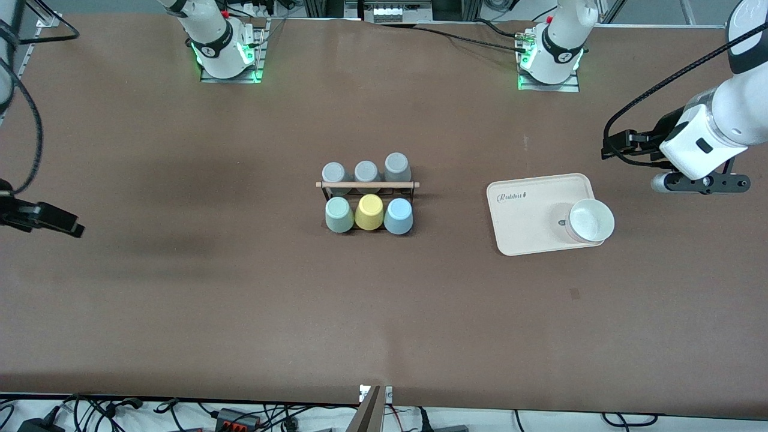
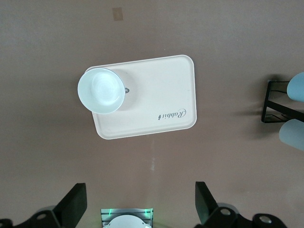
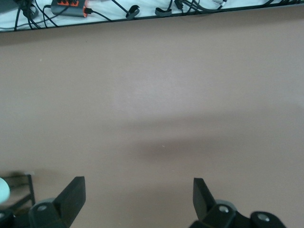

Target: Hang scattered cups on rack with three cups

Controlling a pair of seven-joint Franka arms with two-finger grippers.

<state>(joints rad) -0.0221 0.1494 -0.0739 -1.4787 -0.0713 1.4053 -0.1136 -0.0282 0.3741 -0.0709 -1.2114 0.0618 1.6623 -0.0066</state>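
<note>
The black wire rack (image 1: 367, 185) with a wooden rod stands in the middle of the table. The pale mint green cup (image 1: 339, 214), a yellow cup (image 1: 369, 212) and the light blue cup (image 1: 398, 215) hang upside down on its row nearer the front camera. Three grey cups (image 1: 366, 171) hang on the farther row. My left gripper (image 1: 699, 183) is up in the air at the left arm's end of the table, open and empty (image 2: 141, 204). My right gripper (image 1: 57, 221) is at the right arm's end, open and empty (image 3: 137, 199). The rack's end (image 2: 275, 102) and the light blue cup (image 2: 298, 88) show in the left wrist view.
A cream tray (image 1: 528, 210) lies between the rack and the left arm's end of the table, with a white bowl (image 1: 591, 220) on its corner. Both show in the left wrist view, tray (image 2: 161, 95) and bowl (image 2: 101, 90). Cables (image 3: 71, 8) lie past the table's front edge.
</note>
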